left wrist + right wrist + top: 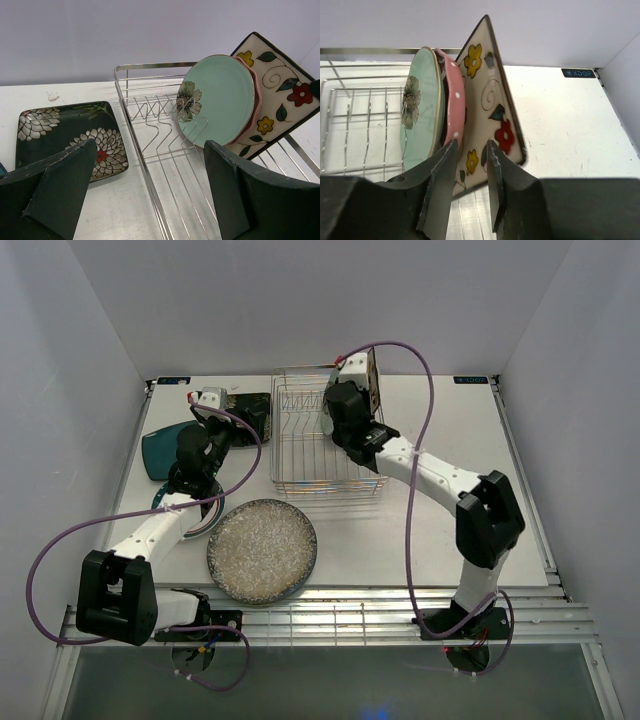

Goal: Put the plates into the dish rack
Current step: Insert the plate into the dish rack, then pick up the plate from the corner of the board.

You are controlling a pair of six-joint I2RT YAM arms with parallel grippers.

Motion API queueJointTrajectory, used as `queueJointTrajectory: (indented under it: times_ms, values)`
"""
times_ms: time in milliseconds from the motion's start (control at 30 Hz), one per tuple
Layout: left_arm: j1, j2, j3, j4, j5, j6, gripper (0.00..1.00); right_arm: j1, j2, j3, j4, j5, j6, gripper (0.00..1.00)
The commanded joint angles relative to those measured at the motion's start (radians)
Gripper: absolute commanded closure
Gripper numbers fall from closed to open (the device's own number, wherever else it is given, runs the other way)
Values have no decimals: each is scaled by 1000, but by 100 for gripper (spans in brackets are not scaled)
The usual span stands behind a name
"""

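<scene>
The silver wire dish rack (150, 65) sits toward the back of the white counter (450, 460). Three plates stand on edge at its far right end, packed close together. First is a glossy mint green round plate (220, 100) with a flower print, then a pink dotted plate (454, 95) with a wavy rim right behind it. Last comes a cream square plate (492, 100) with painted flowers and a dark border, leaning with one corner pointing up.

The right tool (467, 185) has its dark jaws parted a bit, both in front of the cream plate's painted face. Can't tell if the pads actually touch it.

The left tool (150, 165) is spread wide with nothing in it, hovering just left of the rack near a black floral square plate (65, 135) lying flat. Closer in, a big grey speckled round plate (262, 550) and a teal plate (160, 452) lie flat too.
</scene>
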Motion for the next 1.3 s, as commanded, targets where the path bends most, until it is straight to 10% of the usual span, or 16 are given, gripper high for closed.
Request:
queueJointTrajectory:
  times_ms: [0, 400, 800, 1267]
  values:
    - [3, -8, -1, 17, -3, 10, 2, 9, -150, -119, 133, -40, 80, 64]
    - [3, 18, 7, 17, -14, 31, 2, 51, -403, -449, 44, -35, 269, 49]
    - [4, -8, -1, 17, 8, 23, 2, 49, -908, -925, 168, -220, 257, 0]
    - [3, -25, -7, 17, 43, 19, 2, 49, -879, -905, 82, -233, 311, 10]
